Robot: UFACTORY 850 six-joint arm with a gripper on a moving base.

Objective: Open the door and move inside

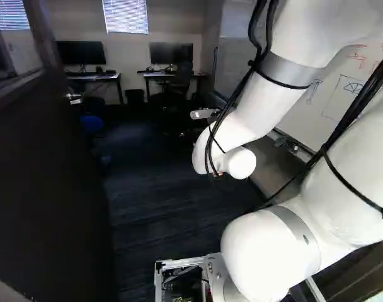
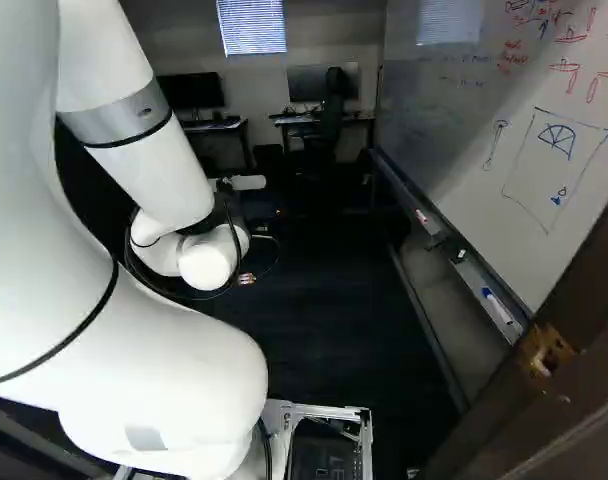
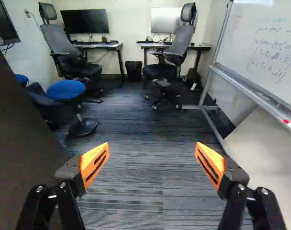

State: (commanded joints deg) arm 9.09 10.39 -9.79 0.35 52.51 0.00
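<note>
Striped carpet [image 3: 162, 179] leads past the open door [image 1: 50, 170] to desks [image 3: 100, 45].

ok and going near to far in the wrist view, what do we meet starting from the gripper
Gripper → blue stool → the two desk chairs → bin → back wall

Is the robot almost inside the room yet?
The door stands open, so that part looks done. Nothing is in the open gripper, which points over the carpet inside. Driving farther in is probably left: the door frame is close beside the robot's base.
</note>
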